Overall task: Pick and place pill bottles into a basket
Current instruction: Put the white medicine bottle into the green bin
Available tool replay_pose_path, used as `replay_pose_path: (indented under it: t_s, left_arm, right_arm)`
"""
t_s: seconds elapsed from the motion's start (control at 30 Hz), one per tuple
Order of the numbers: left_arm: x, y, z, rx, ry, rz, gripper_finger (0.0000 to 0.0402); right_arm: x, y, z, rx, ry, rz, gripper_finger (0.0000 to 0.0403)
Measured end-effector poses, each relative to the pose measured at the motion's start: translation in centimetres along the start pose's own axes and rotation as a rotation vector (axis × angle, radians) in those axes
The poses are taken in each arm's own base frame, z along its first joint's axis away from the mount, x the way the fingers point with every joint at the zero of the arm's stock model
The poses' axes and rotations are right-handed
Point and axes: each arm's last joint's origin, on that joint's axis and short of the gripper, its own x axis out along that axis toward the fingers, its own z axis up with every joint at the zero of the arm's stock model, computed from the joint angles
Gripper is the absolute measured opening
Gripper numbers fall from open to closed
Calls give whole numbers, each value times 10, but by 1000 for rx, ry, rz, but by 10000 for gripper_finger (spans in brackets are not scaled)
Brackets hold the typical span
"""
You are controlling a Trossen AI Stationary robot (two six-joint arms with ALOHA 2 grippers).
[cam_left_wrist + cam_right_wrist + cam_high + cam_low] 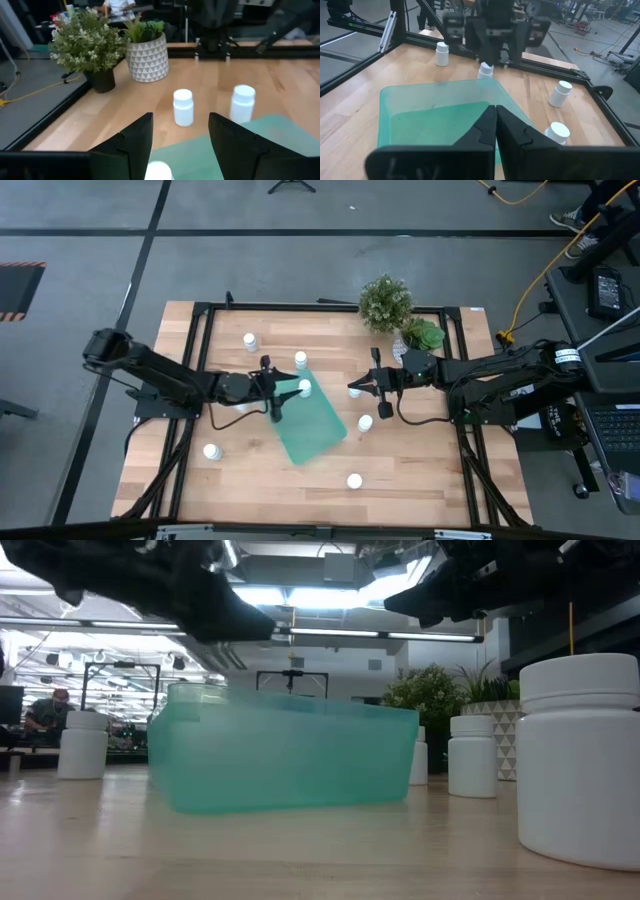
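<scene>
The teal basket lies askew at the table's middle. My left gripper reaches in from the left and hovers part open near one white pill bottle at the basket's far corner. Loose pill bottles stand around: two at the far left, two right of the basket, and two near the front. My right gripper hangs shut above the table, right of the basket, holding nothing. My left gripper holds nothing between its two fingers, which are apart. The fingers come nearly level from the table's left side. The bottle is upright; the basket's wall hides its lower end.
A bushy plant in a dark pot and a green plant in a white patterned pot stand at the far right. A black frame runs around the wooden table. Bare wood lies along the near edge.
</scene>
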Motion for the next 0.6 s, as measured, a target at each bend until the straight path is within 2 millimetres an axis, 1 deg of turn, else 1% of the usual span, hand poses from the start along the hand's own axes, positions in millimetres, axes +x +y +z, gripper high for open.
replay_pose_path:
  t_s: [0.2, 0.3, 0.47, 0.53, 0.6]
  left_arm:
    - [-24, -1, 7, -10, 48, -54, 185]
    - [-34, -5, 7, -30, 75, -143, 185]
    - [-43, -18, 5, -33, 120, -370, 185]
    - [-45, -22, 2, 1, 137, -410, 185]
    - [-47, -23, -1, 30, 160, -403, 185]
  right_arm:
    - [0, 0, 0, 1, 1, -1, 19]
    - [0, 0, 0, 1, 1, -1, 16]
    - [0, 0, 0, 6, 2, 0, 10]
    - [0, 0, 0, 6, 2, 0, 9]
    - [0, 0, 0, 7, 2, 0, 10]
